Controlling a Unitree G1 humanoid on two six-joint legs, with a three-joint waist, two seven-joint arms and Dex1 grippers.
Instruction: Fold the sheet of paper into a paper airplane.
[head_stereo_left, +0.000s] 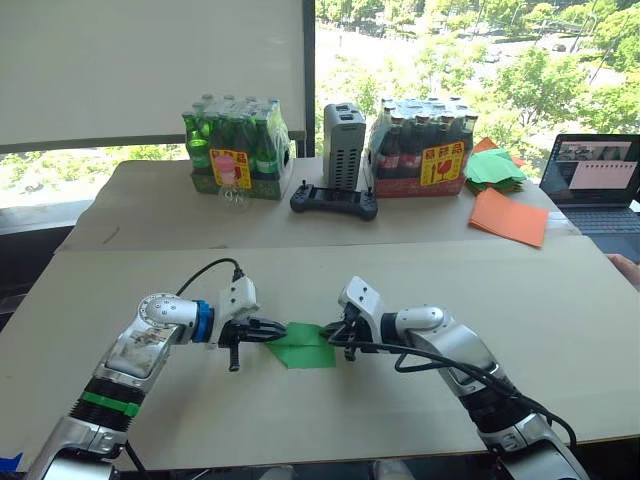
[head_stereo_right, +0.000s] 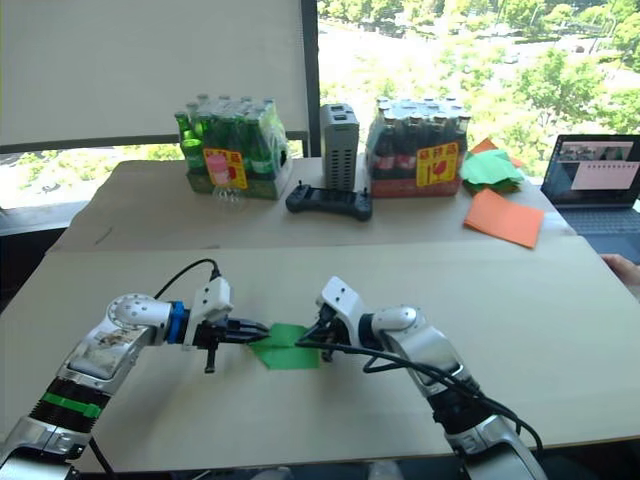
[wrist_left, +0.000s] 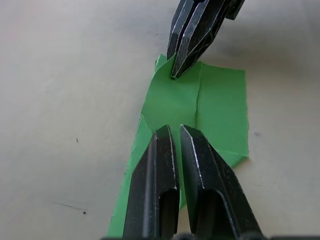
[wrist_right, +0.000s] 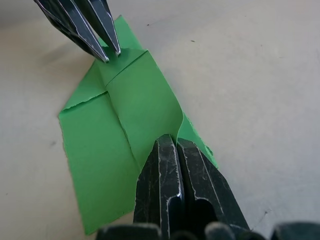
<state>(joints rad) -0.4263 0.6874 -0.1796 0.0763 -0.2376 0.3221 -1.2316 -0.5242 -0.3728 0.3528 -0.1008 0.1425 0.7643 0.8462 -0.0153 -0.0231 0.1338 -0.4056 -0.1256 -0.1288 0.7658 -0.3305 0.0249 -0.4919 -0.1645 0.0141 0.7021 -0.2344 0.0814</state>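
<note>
The sheet of paper is bright green and lies on the near part of the table between my two grippers, partly folded, with a centre crease and flaps turned in. My left gripper comes in from the left. Its fingers are slightly apart over the paper's left part. Opposite it, my right gripper is shut on the right edge, which curls up into its fingers. The two sets of tips face each other, less than a paper width apart.
At the back of the table stand a pack of green bottles, a grey box, a black controller and a pack of dark bottles. A pile of green papers, orange sheets and a laptop are at the back right.
</note>
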